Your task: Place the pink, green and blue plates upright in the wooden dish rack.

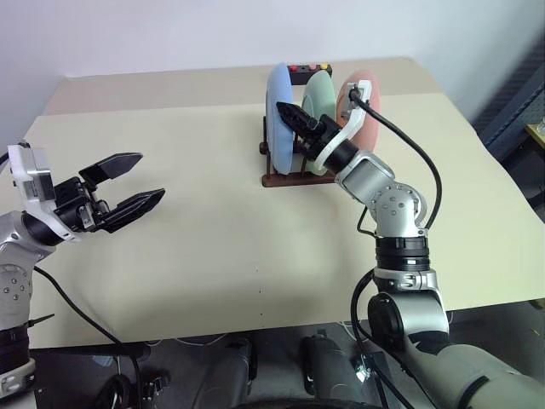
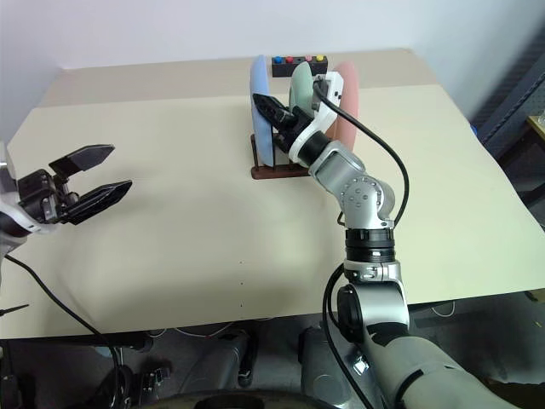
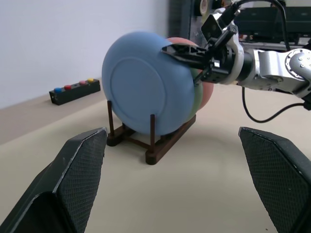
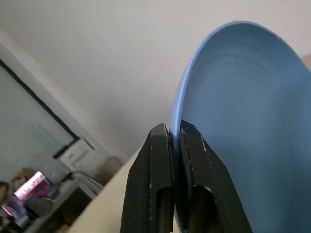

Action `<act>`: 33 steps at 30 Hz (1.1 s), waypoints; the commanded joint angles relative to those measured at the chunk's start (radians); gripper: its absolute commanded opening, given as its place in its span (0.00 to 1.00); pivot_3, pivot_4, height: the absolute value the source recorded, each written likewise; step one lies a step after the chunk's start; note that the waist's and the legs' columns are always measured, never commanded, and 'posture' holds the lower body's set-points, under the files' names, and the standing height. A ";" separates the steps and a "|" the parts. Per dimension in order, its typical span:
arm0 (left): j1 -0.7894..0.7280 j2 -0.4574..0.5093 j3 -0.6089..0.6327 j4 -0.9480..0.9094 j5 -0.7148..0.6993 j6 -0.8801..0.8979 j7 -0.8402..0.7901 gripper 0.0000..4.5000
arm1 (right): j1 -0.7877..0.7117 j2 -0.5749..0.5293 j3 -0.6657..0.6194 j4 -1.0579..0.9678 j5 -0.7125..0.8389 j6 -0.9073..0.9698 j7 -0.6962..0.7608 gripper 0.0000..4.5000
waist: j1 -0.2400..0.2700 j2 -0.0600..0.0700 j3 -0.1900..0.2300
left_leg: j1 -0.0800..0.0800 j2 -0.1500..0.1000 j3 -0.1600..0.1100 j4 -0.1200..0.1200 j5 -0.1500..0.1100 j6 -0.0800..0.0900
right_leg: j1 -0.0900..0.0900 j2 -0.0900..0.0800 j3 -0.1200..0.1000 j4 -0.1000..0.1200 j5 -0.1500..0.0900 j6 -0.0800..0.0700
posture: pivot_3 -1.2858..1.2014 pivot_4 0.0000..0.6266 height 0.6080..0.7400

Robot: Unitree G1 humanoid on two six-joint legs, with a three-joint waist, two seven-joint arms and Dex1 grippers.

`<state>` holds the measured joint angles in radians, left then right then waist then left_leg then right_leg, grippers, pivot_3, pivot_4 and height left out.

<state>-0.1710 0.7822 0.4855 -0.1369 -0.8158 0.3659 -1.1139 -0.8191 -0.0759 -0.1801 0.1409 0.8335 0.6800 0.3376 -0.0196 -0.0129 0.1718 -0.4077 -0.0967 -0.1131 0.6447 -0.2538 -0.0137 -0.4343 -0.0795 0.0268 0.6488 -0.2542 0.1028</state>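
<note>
On the beige table (image 1: 170,256) the wooden dish rack (image 1: 281,175) stands near the far edge, and all three plates are standing in it on their edges, one behind the other: the blue plate (image 1: 279,115) at the rack's left end, the green plate (image 1: 318,98) in the middle, and the pink plate (image 1: 368,119) at the right end. The right gripper (image 1: 289,114) is clamped on the rim of the blue plate, with one finger on each face of the thin edge, as the right wrist view shows clearly. I think it grips high on the rim so that the plate hangs straight and its lower edge can sit between the thin pegs, which then keep it from falling to either side. In the left wrist view the blue plate seems to be down between the pegs already, so I judge that the task is almost finished and only the letting go is left. The left gripper (image 1: 126,189) is wide open, holds nothing, and hovers well apart from the rack, probably to stay out of the way. A small black box with coloured buttons (image 1: 309,70) lies just behind the rack and has no part in this work.
</note>
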 commanded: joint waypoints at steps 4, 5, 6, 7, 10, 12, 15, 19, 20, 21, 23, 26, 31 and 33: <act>0.000 0.001 0.008 -0.039 0.001 -0.012 0.014 1.00 | -0.023 0.014 -0.007 -0.014 -0.021 -0.029 0.008 0.54 | 0.000 0.000 0.000 | 0.000 0.000 0.000 0.000 0.000 0.000 | 0.000 0.000 0.000 0.000 0.000 0.000 | 0.52 0.24 1.00; 0.000 0.001 0.008 -0.039 0.000 -0.010 0.015 1.00 | -0.025 0.013 -0.004 -0.017 -0.029 -0.034 0.009 0.67 | 0.000 0.000 0.000 | 0.000 0.000 0.000 0.000 0.000 0.000 | 0.000 0.000 0.000 0.000 0.000 0.000 | 0.52 0.24 1.00; 0.000 0.001 0.008 -0.039 0.000 -0.010 0.015 1.00 | -0.027 0.011 0.000 -0.021 -0.039 -0.039 0.011 0.77 | 0.000 0.000 0.000 | 0.000 0.000 0.000 0.000 0.000 0.000 | 0.000 0.000 0.000 0.000 0.000 0.000 | 0.52 0.24 1.00; 0.001 0.001 0.007 -0.039 -0.001 -0.009 0.015 1.00 | -0.029 0.010 0.003 -0.025 -0.047 -0.043 0.012 0.90 | 0.000 0.000 0.000 | 0.000 0.000 0.000 0.000 0.000 0.000 | 0.000 0.000 0.000 0.000 0.000 0.000 | 0.52 0.24 1.00; -0.004 0.001 0.005 -0.036 -0.005 -0.005 0.016 1.00 | -0.033 0.007 0.004 -0.049 -0.053 -0.048 0.023 1.00 | 0.000 0.000 0.000 | 0.000 0.000 0.000 0.000 0.000 0.000 | 0.000 0.000 0.000 0.000 0.000 0.000 | 0.52 0.24 1.00; -0.006 0.002 0.004 -0.034 -0.005 -0.004 0.016 1.00 | -0.034 -0.005 0.019 -0.067 -0.064 -0.051 0.044 1.00 | -0.001 0.000 0.000 | 0.000 0.000 0.000 0.000 0.000 0.000 | 0.000 0.000 0.000 0.000 0.000 0.000 | 0.52 0.24 1.00; -0.011 0.005 0.002 -0.028 -0.006 -0.001 0.014 1.00 | -0.037 -0.014 0.024 -0.111 -0.053 -0.045 0.063 1.00 | 0.000 0.000 0.000 | 0.000 0.000 0.000 0.000 0.000 0.000 | 0.000 0.000 0.000 0.000 0.000 0.000 | 0.52 0.24 1.00; -0.020 0.007 -0.004 -0.024 -0.007 0.003 0.013 1.00 | -0.042 -0.033 0.030 -0.154 -0.056 -0.046 0.091 1.00 | 0.000 0.000 0.000 | 0.000 0.000 0.000 0.000 0.000 0.000 | 0.000 0.000 0.000 0.000 0.000 0.000 | 0.52 0.24 1.00; -0.023 0.007 -0.007 -0.024 -0.008 0.005 0.014 1.00 | -0.045 -0.040 0.029 -0.167 -0.050 -0.040 0.097 1.00 | 0.000 0.000 0.000 | 0.000 0.000 0.000 0.000 0.000 0.000 | 0.000 0.000 0.000 0.000 0.000 0.000 | 0.52 0.24 1.00; -0.024 0.007 -0.009 -0.024 -0.008 0.005 0.014 1.00 | -0.046 -0.045 0.029 -0.177 -0.047 -0.036 0.102 1.00 | 0.000 0.000 0.000 | 0.000 0.000 0.000 0.000 0.000 0.000 | 0.000 0.000 0.000 0.000 0.000 0.000 | 0.52 0.24 1.00; -0.027 0.006 -0.013 -0.023 -0.009 0.006 0.013 1.00 | -0.049 -0.059 0.032 -0.192 -0.051 -0.036 0.112 1.00 | 0.001 0.000 0.000 | 0.000 0.000 0.000 0.000 0.000 0.000 | 0.000 0.000 0.000 0.000 0.000 0.000 | 0.52 0.24 1.00; -0.034 0.004 -0.023 -0.019 -0.006 0.003 0.014 1.00 | -0.052 -0.077 0.037 -0.207 -0.056 -0.037 0.126 1.00 | 0.001 0.000 0.000 | 0.000 0.000 0.000 0.000 0.000 0.000 | 0.000 0.000 0.000 0.000 0.000 0.000 | 0.52 0.24 1.00; -0.046 0.001 -0.035 -0.016 -0.008 0.005 0.013 1.00 | -0.052 -0.099 0.025 -0.247 -0.049 -0.055 0.144 1.00 | 0.000 0.000 0.000 | 0.000 0.000 0.000 0.000 0.000 0.000 | 0.000 0.000 0.000 0.000 0.000 0.000 | 0.52 0.24 1.00; -0.051 0.003 -0.037 -0.013 -0.007 0.004 0.011 1.00 | -0.053 -0.109 0.006 -0.274 -0.040 -0.079 0.155 1.00 | 0.002 0.000 0.000 | 0.000 0.000 0.000 0.000 0.000 0.000 | 0.000 0.000 0.000 0.000 0.000 0.000 | 0.52 0.24 1.00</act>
<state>-0.2043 0.7800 0.4416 -0.1380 -0.8165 0.3698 -1.1010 -0.8403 -0.1757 -0.1478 -0.0632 0.7696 0.6344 0.4790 -0.0180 -0.0129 0.1718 -0.4077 -0.0968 -0.1131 0.6448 -0.2539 -0.0136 -0.4343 -0.0795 0.0267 0.6487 -0.2541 0.1028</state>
